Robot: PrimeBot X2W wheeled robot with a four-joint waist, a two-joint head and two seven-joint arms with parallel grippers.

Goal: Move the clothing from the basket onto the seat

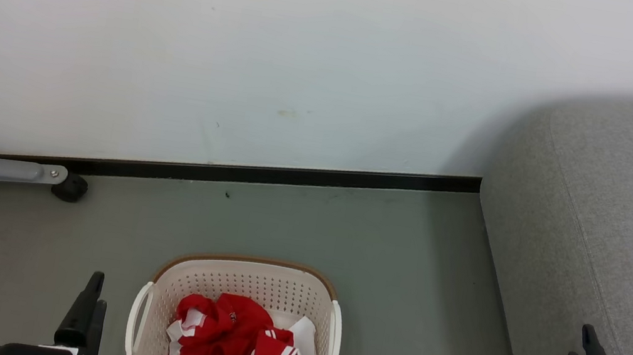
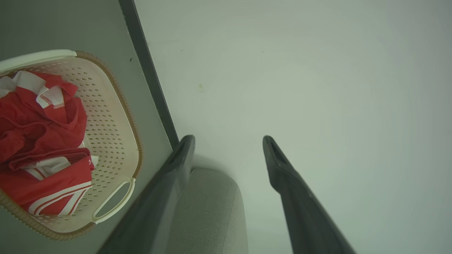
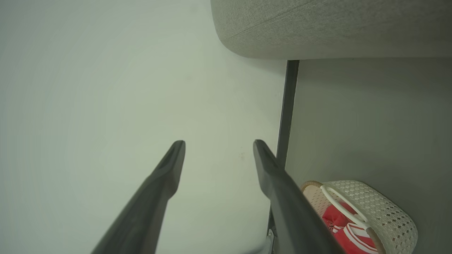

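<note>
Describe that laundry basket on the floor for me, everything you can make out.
The laundry basket is cream-white plastic, a rounded rectangle with walls pierced by small holes, a brown woven-looking rim and a white loop handle on each side. It stands upright on the grey-green floor, apart from the wall and the grey sofa. Crumpled red clothing with white stripes lies heaped inside.

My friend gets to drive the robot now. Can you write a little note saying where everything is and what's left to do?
Left gripper: open, empty, left of the basket.
Right gripper: open, empty, by the seat.
Things: the red-and-white clothing lies bunched in the basket on the floor; the seat is to its right.
Done: nothing yet; no clothing on the part of the seat in view.
Left: lift the clothing out and lay it on the seat.
</note>
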